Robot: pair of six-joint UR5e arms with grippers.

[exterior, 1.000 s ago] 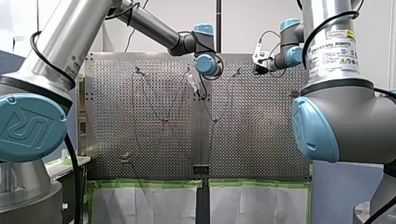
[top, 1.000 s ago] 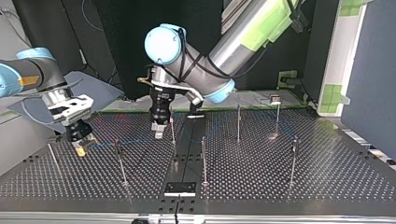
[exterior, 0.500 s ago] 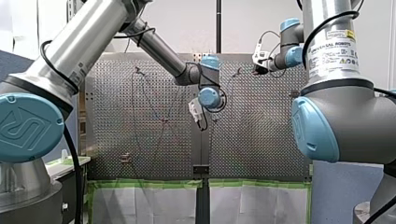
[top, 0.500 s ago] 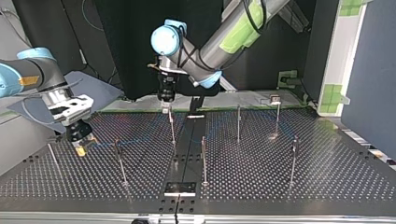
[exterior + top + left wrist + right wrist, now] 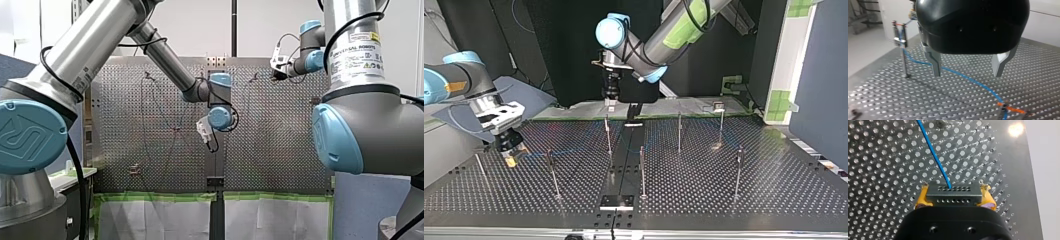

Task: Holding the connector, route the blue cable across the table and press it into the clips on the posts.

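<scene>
In the right wrist view my right gripper (image 5: 954, 199) is shut on the grey connector (image 5: 953, 192), yellow pads (image 5: 922, 198) on both sides. The blue cable (image 5: 934, 152) leaves the connector across the perforated table. In the top view that gripper (image 5: 510, 155) sits low at the table's left. My left gripper (image 5: 967, 72) is open, its metal fingers (image 5: 935, 63) empty, hovering above the blue cable (image 5: 965, 78). Below it the cable runs from a clip on a post (image 5: 901, 41) to another clip (image 5: 1003, 107). In the top view my left gripper (image 5: 610, 103) hangs high behind the posts.
Several thin posts stand on the table, among them one (image 5: 608, 135) near the middle, one (image 5: 642, 171) closer to the front and one (image 5: 738, 170) at the right. A black plate (image 5: 617, 201) lies at the near edge. A small fixture (image 5: 718, 106) sits at the back right.
My left arm has lifted away from the middle post and drawn back toward the top view's far side, its gripper staying open. My right gripper has held still with the connector.
</scene>
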